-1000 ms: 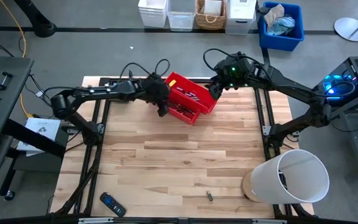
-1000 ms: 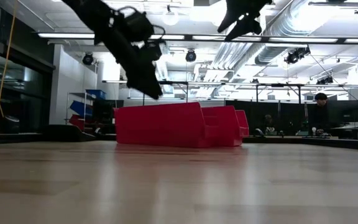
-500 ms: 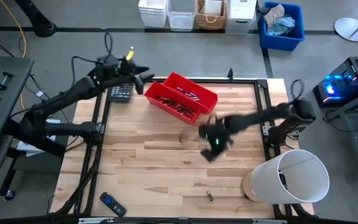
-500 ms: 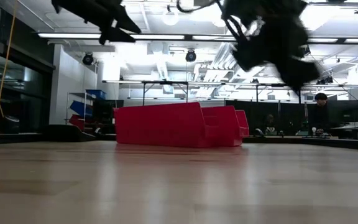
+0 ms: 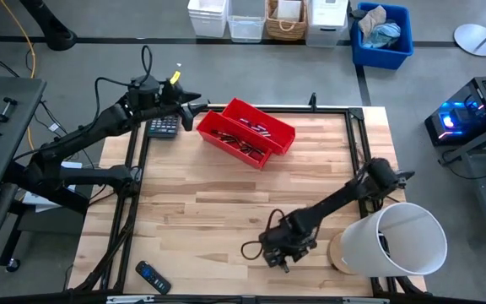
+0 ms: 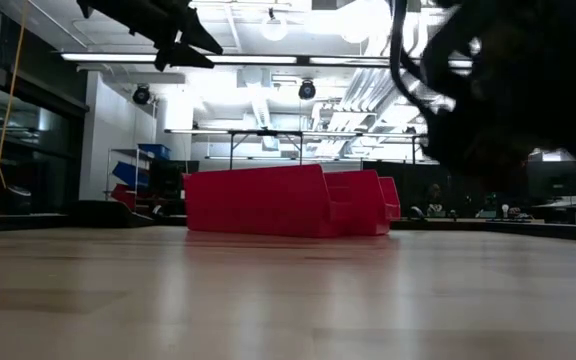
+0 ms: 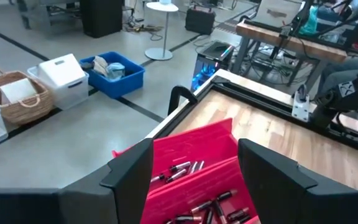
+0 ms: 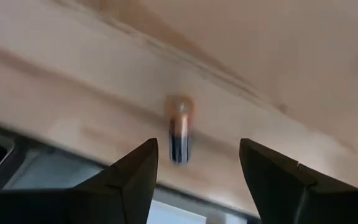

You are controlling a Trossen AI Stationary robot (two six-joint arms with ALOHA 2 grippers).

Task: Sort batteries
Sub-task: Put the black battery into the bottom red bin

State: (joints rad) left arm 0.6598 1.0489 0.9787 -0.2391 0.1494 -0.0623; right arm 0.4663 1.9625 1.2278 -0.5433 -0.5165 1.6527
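Your right gripper (image 8: 194, 180) has swung from the red bins (image 5: 245, 133) down to the table's near edge, jaws spread, nothing held yet. Its wrist view shows the lone battery (image 8: 179, 129) ahead (high view partly hides it). Left gripper (image 7: 191, 177), released, has pulled back behind the bins; more batteries (image 7: 178, 172) inside.

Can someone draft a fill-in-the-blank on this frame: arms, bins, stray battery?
1. The right gripper hangs over a lone ___ near the table's front edge.
2. Its fingers stand ___.
3. The red bins hold several ___.
4. The left gripper, open, is raised beside the ___ bins.

Missing: battery; open; batteries; red
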